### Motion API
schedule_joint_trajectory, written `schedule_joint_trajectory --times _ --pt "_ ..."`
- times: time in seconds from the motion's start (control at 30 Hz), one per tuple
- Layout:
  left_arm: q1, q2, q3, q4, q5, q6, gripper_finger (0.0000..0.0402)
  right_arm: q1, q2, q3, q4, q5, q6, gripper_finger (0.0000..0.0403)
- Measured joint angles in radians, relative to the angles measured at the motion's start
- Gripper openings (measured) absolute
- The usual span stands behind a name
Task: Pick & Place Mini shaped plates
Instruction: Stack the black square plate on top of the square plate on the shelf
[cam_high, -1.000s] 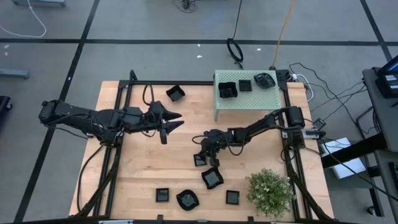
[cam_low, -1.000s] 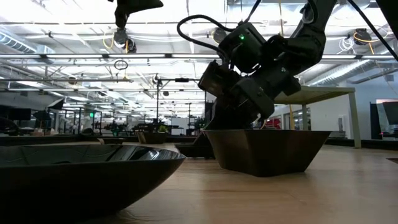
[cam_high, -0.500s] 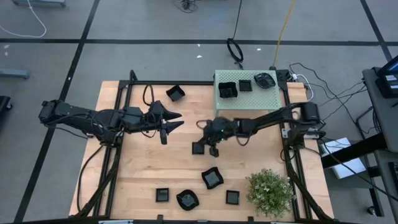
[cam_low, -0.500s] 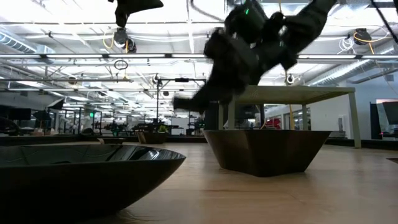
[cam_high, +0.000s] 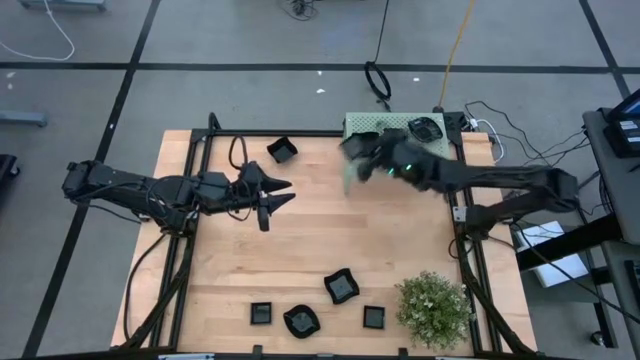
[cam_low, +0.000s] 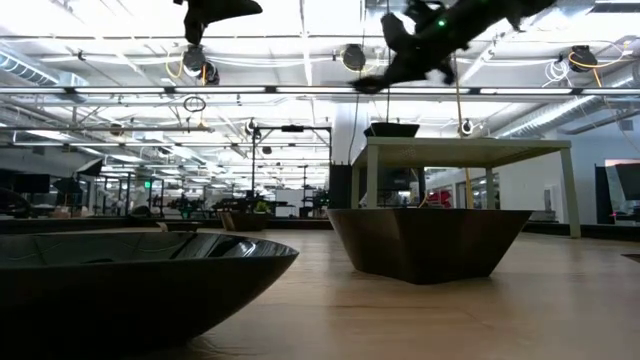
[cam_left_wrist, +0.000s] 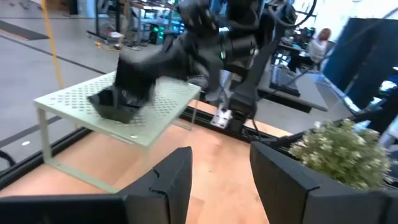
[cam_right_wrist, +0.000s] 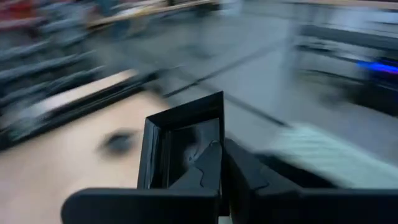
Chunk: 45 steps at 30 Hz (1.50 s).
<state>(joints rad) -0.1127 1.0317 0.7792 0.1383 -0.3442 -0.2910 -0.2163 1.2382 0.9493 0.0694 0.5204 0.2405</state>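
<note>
A square mini plate (cam_right_wrist: 183, 146) rides pinched by one wall in the closed right tool (cam_high: 362, 150), which hangs above the near corner of the pale green perforated stand (cam_high: 440, 152). The stand's deck lies directly beneath and just beyond the tool, on the side toward the right arm's base, where two square plates (cam_high: 366, 143) and a wavy-rimmed plate (cam_high: 427, 128) already sit. By the look of it, the plate goes down on the small square plate in the middle of the deck, between the other two dishes; the plate is square, so no long axis needs lining up, only a level release.

The left tool (cam_high: 268, 196) waits well away over the wooden surface (cam_high: 300, 250), its fingers (cam_left_wrist: 171, 180) parted and holding nothing. One plate (cam_high: 283, 150) lies close beyond it, nearer to this tool than to the right one. Four more plates (cam_high: 341, 287) cluster at the surface's far edge from both tools, next to the small bushy plant (cam_high: 434, 308).
</note>
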Motion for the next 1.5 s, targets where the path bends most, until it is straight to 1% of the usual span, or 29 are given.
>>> schedule_joint_trajectory --times 0.07,0.13,0.3,0.4,0.47,0.53,0.73,0.9,1.03,1.13,1.23,1.37,1.5 --pt "0.0 0.0 0.0 0.0 -0.025 0.0 0.0166 -0.043 -0.053 0.0 -0.067 0.092 0.077 0.0001" --pt "0.0 0.0 0.0 0.004 -0.052 0.0 0.0166 -0.092 -0.1 0.0 -0.133 0.139 0.146 0.0001" --pt "0.002 0.0 0.0 0.032 -0.112 0.0 0.0166 -0.208 -0.167 0.0 -0.287 0.152 0.284 0.0" --pt "0.006 0.0 0.0 0.036 -0.127 0.0 0.0166 -0.254 -0.171 0.0 -0.35 0.13 0.352 0.0" --pt "0.011 0.0 0.0 0.046 -0.129 0.0 0.0166 -0.274 -0.161 0.0 -0.376 0.12 0.365 0.0" --pt "0.017 0.0 0.0 0.051 -0.129 0.0 0.0166 -0.288 -0.148 0.0 -0.387 0.104 0.366 0.0" --pt "0.031 0.0 0.0 0.054 -0.129 -0.001 0.0166 -0.308 -0.136 0.0 -0.402 0.103 0.383 0.0" --pt "0.042 0.0 0.0 0.054 -0.129 -0.001 0.0166 -0.308 -0.136 0.0 -0.449 0.102 0.461 0.0" --pt "0.054 0.0 0.0 0.054 -0.129 -0.001 0.0166 -0.306 -0.132 -0.001 -0.447 0.102 0.485 0.0" --pt "0.063 0.0 0.0 0.054 -0.129 -0.001 0.0166 -0.3 -0.123 -0.026 -0.44 0.103 0.513 0.0" --pt "0.068 0.0 0.0 0.054 -0.129 -0.001 0.0166 -0.299 -0.115 -0.07 -0.394 0.102 0.546 0.0" --pt "0.068 0.0 0.0 0.054 -0.129 -0.001 0.0166 -0.3 -0.115 -0.111 -0.298 0.103 0.536 0.0" --pt "0.068 0.0 0.0 0.054 -0.129 -0.001 0.0166 -0.3 -0.115 -0.125 -0.292 0.103 0.533 0.0"
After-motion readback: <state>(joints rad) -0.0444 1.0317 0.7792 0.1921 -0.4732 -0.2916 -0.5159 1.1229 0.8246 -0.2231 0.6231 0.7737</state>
